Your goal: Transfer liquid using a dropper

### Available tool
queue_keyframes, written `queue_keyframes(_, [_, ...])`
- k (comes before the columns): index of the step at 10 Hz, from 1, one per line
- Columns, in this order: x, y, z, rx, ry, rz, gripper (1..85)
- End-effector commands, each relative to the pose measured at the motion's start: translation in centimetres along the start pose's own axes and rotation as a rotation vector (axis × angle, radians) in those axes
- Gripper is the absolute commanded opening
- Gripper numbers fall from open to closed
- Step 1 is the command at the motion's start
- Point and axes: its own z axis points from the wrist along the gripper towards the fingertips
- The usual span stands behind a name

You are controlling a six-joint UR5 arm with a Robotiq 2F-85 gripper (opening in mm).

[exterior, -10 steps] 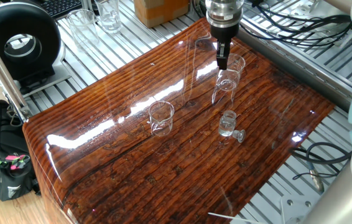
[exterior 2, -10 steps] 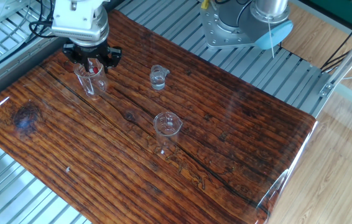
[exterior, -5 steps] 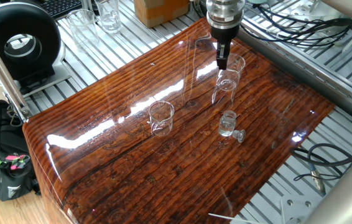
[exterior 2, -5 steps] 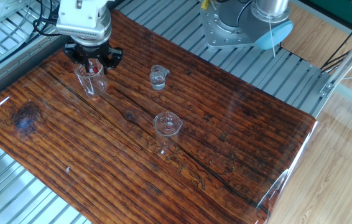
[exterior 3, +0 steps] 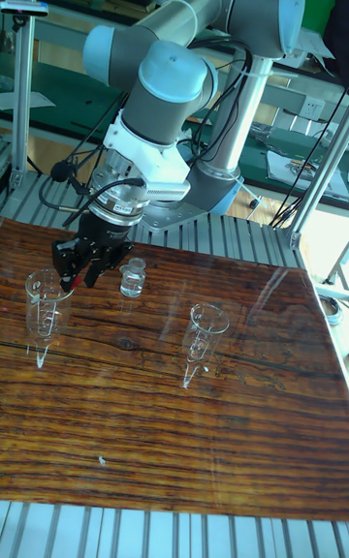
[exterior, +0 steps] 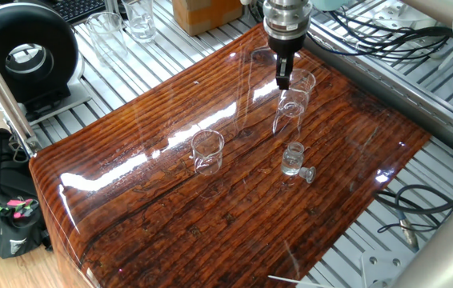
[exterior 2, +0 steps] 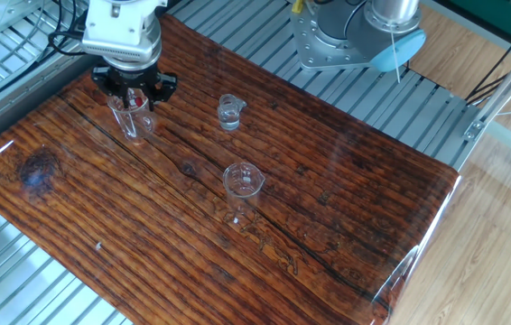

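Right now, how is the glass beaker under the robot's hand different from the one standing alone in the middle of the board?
The far beaker has the hand just above its rim, gripping a red-topped dropper. The middle beaker stands alone with nothing above it. The small bottle sits between them. Both beakers are clear glass and upright.

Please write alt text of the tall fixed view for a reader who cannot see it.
A grey-and-blue robot arm holds its gripper, a red bulb between the fingers, just above a clear glass vessel at the left of a glossy wooden table. A small bottle and a second glass vessel stand further right.
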Motion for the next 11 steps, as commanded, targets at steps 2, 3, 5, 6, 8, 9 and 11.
queue_keyframes(2, [0.39, 0.07, -0.12, -0.004, 0.009, 0.010, 41.3])
queue_keyframes(3, [0.37, 0.10, -0.12, -0.005, 0.008, 0.012, 40.7])
queue_keyframes(5, [0.21, 0.28, -0.15, -0.012, 0.002, 0.012, 40.3])
queue_keyframes(6, [0.12, 0.27, -0.16, -0.011, -0.002, 0.012, 40.3])
queue_keyframes(8, [-0.11, 0.34, -0.16, -0.013, -0.007, 0.013, 40.3])
queue_keyframes(9, [-0.28, 0.49, -0.17, -0.015, -0.009, 0.016, 40.3])
queue_keyframes(11, [0.09, 0.22, -0.12, -0.004, 0.004, 0.016, 37.7])
